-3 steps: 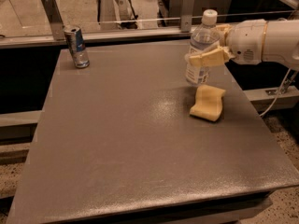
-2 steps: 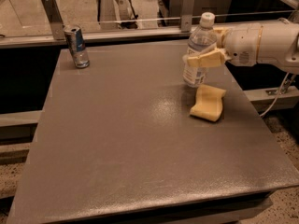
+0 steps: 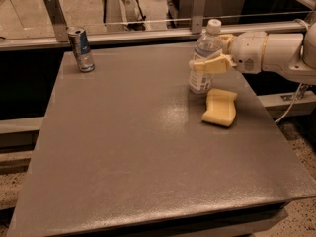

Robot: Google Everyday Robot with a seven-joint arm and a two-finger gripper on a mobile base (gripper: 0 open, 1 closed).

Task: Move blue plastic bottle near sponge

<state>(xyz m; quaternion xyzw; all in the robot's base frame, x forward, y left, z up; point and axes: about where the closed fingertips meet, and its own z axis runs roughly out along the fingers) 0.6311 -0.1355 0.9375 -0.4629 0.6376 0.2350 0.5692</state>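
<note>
White arm (image 3: 276,51) stretches level, pincer (image 3: 206,54) clamped on upright blue plastic bottle (image 3: 200,81).

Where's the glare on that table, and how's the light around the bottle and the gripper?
Camera view: dim, warm light; a soft sheen lies on the table just left of the sponge, below the blue plastic bottle; the gripper, shut around the bottle's middle, is brightly lit; the can at the far left corner carries small highlights; the gaps beside the table are nearly black.
</note>
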